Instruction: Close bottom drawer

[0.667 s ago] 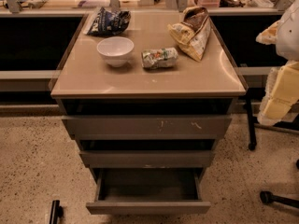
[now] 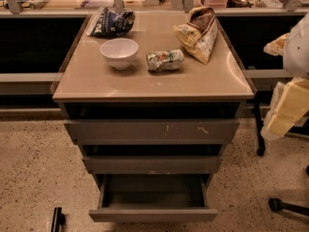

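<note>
Standing pulled out at the foot of the cabinet, the bottom drawer (image 2: pixel 153 214), a narrow grey-brown box with a plain handleless front and a shallow dark inside, is the nearest part of the furniture in the camera view. Its front panel runs left to right, low over the speckled floor (image 2: pixel 34 173). Above and farther back sit the medium-width drawer front (image 2: pixel 153 164) and the widest drawer front with white scratch marks (image 2: pixel 153 129), both also a little out.

On the beige tabletop (image 2: pixel 96 83) are a white bowl (image 2: pixel 119 52), a crumpled green-and-white packet (image 2: pixel 165 60), a yellow-and-brown snack bag (image 2: pixel 198 33) and a dark blue bag (image 2: pixel 112 22).

At the far right edge hangs the cream-and-white gripper (image 2: pixel 285 112), at about the height of the scratched drawer and well apart from the cabinet; whether it is spread or closed I cannot tell. From it the bottom drawer lies down, to the left and nearer. Judging by that, the gripper must get in front of the panel and push it away, square to its long axis.
</note>
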Robot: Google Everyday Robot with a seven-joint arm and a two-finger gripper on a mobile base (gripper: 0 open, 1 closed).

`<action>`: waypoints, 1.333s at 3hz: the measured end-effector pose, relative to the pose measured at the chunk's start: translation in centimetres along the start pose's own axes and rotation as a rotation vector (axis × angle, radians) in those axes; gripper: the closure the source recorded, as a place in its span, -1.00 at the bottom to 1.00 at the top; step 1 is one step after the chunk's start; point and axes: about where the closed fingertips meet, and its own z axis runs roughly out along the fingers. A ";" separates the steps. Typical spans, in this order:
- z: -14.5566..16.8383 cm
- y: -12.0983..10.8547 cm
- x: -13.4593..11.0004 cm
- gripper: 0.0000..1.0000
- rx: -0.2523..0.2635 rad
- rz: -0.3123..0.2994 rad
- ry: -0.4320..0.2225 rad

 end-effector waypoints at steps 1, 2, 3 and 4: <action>3.0 4.1 -0.3 -1.00 -0.003 0.045 -0.116; 8.9 8.6 -1.6 -1.00 -0.068 0.142 -0.264; 17.1 13.0 -2.4 -1.00 -0.163 0.244 -0.353; 20.0 14.7 -1.7 -1.00 -0.168 0.270 -0.339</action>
